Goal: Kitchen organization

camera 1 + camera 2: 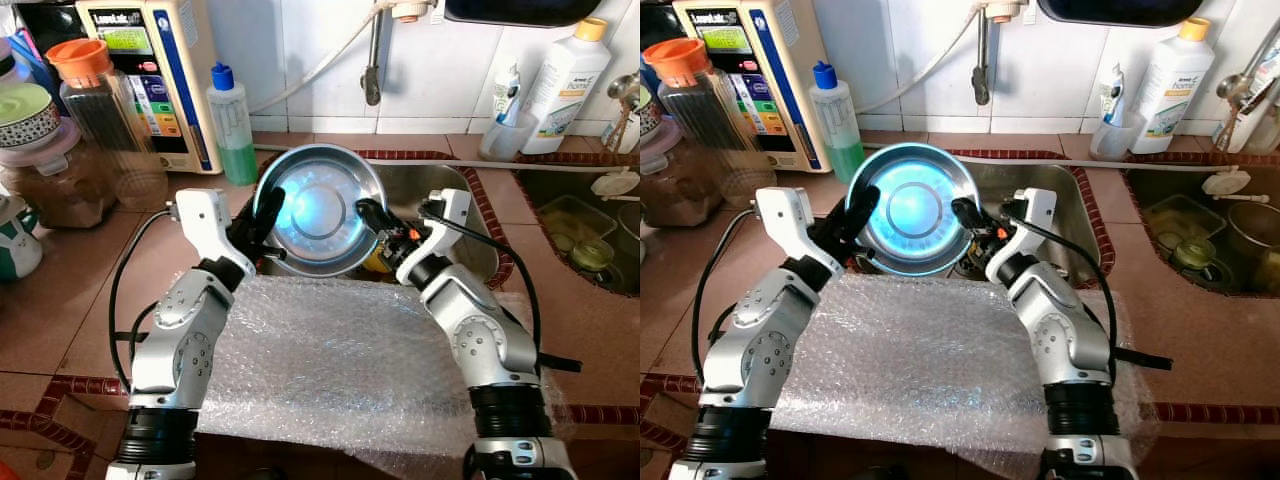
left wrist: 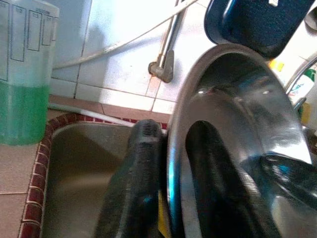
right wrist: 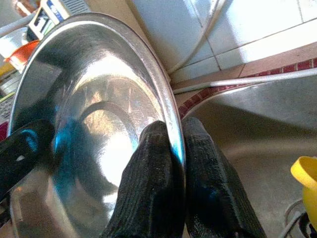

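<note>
A round steel bowl [image 1: 320, 208] is held up on edge over the near side of the sink [image 1: 440, 195], its inside facing me and glowing blue. My left gripper [image 1: 266, 213] is shut on its left rim, one finger [image 2: 133, 188] outside and one inside. On the opposite rim my right gripper [image 1: 371, 216] is shut too, its fingers [image 3: 153, 183] pinching the thin edge. A sheet of bubble wrap [image 1: 340, 370] lies on the counter just below the bowl.
A green liquid bottle [image 1: 231, 124] and a water purifier [image 1: 150, 70] stand behind the left arm, jars [image 1: 105, 120] further left. A faucet [image 1: 373, 60] hangs over the sink. A white bottle [image 1: 565, 85] and a cup [image 1: 503, 130] stand at back right, a second basin [image 1: 590, 230] to the right.
</note>
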Available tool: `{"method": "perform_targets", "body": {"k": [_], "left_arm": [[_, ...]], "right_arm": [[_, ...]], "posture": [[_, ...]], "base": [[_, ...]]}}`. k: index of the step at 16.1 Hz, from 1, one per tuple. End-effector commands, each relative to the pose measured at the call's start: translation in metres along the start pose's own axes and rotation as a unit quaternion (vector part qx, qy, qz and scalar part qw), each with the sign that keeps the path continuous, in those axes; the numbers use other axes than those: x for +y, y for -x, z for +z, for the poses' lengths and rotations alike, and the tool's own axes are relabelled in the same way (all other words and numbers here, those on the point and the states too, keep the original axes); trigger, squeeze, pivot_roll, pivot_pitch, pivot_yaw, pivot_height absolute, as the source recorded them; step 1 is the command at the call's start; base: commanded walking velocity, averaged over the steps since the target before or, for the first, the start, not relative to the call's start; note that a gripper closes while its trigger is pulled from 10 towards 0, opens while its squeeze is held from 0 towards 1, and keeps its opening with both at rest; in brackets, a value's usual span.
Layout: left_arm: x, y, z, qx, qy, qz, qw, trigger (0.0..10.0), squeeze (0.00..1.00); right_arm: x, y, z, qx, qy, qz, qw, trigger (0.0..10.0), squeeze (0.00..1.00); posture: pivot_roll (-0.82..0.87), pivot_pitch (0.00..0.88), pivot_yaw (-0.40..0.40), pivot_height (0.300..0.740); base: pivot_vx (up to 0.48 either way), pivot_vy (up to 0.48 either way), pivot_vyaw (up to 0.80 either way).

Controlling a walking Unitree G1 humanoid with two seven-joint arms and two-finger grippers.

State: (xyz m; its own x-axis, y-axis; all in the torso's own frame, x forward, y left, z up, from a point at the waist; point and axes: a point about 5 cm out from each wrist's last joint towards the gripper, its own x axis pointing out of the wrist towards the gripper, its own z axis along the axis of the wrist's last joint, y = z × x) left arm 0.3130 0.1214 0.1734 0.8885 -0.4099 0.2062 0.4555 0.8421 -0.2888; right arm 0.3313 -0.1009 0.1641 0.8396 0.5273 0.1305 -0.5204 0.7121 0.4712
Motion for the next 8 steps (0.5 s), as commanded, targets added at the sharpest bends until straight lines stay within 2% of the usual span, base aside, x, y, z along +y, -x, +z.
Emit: {"method": "perform_targets", "body": {"k": [1, 4, 7, 8], "left_arm": [[-0.007, 0.0, 0.004, -0.003, 0.002, -0.024, 1.0, 10.0, 1.0], [-0.016, 0.001, 0.003, 0.003, 0.004, -0.052, 0.999, 10.0, 1.0], [-0.017, 0.002, 0.002, 0.006, 0.008, -0.052, 0.999, 10.0, 1.0], [-0.015, 0.003, 0.002, 0.009, 0.007, -0.045, 0.999, 10.0, 1.0]], "right_arm": [[0.0, -0.005, 0.005, -0.014, 0.006, -0.02, 1.0, 0.0, 0.0], [-0.005, -0.006, 0.005, -0.025, 0.007, -0.046, 0.999, 0.0, 0.0], [-0.009, -0.007, 0.007, -0.034, 0.008, -0.064, 0.997, 0.0, 0.0], [-0.017, -0.007, 0.01, -0.045, 0.016, -0.098, 0.994, 0.0, 0.0]], "posture": [[0.11, 0.041, 0.082, 0.74], [0.12, 0.043, 0.085, 0.74], [0.12, 0.046, 0.086, 0.74], [0.12, 0.048, 0.087, 0.74]], "base": [[0.0, 0.0, 0.0], [0.0, 0.0, 0.0], [0.0, 0.0, 0.0], [0.0, 0.0, 0.0]]}}
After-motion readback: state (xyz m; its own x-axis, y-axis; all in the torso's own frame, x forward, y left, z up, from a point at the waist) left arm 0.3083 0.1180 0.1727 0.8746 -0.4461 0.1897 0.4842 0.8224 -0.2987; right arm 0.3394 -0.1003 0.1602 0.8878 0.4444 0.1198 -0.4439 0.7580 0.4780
